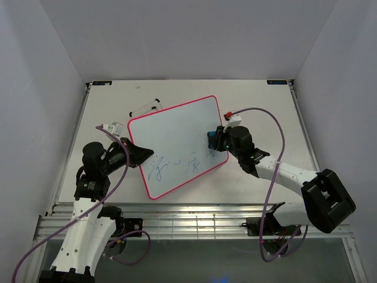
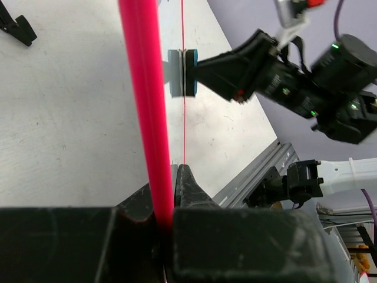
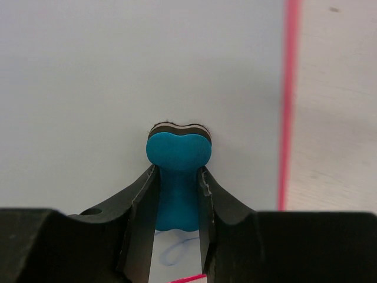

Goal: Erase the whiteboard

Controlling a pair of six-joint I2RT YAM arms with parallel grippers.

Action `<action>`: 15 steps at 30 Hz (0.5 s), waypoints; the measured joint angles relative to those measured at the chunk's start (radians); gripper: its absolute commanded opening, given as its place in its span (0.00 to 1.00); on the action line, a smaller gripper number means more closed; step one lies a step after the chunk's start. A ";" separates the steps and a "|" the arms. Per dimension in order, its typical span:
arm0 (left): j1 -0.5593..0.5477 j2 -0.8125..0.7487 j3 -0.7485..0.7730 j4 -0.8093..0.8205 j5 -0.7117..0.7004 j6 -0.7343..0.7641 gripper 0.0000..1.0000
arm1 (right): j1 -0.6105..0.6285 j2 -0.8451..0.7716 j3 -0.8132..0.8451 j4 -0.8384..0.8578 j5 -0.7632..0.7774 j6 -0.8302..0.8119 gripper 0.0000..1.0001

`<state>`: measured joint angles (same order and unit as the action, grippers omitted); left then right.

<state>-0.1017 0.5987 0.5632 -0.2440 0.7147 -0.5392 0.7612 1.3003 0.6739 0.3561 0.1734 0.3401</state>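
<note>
Right gripper (image 1: 213, 140) (image 3: 177, 172): closed on the narrow waist of a small blue bone-shaped eraser (image 1: 210, 139) (image 2: 188, 72) (image 3: 177, 156), one black finger on each side of it

Eraser: its dark felt face is pressed against the board near the right-hand edge; its rounded blue head stands clear above the fingertips in the right wrist view

Left gripper (image 1: 144, 154) (image 2: 168, 188): clamped narrowly on the board's left edge, the pink-red frame running straight between the two black fingers in the left wrist view

Whiteboard (image 1: 177, 138) (image 2: 141, 88) (image 3: 106, 71): large flat rectangular white board with a thin pink-red rounded-corner frame, in the middle of the table between the two arms, turned slightly, so that its edges still face roughly towards the table's sides; whether it lies flat or is tipped up I cannot tell

Writing (image 1: 177, 164) (image 3: 174, 250): blue scribbles in a band across the near part of the board, from near the left gripper towards the eraser; the far part of the surface is plain white

Table (image 1: 259, 106): matt white, with walls of the same pale colour on three sides

Small object (image 1: 147, 108): thin, with black ends, on the table just beyond the board's far-left edge; too small to make out

Cables (image 1: 277, 153): purple, looping from each arm down to the near edge
</note>
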 measured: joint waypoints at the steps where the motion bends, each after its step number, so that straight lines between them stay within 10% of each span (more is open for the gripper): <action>1: 0.000 0.000 0.000 0.001 0.001 0.000 0.00 | -0.082 0.012 -0.023 0.000 -0.011 -0.001 0.08; 8: -0.001 0.031 0.000 0.011 -0.015 -0.023 0.00 | -0.323 0.147 -0.019 0.015 -0.126 -0.038 0.08; 15: -0.001 0.056 0.002 0.026 -0.027 -0.030 0.00 | -0.160 0.080 -0.014 0.023 -0.174 -0.069 0.08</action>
<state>-0.1024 0.6548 0.5655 -0.2180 0.6880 -0.5690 0.6014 1.3808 0.6598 0.3794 -0.0006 0.2707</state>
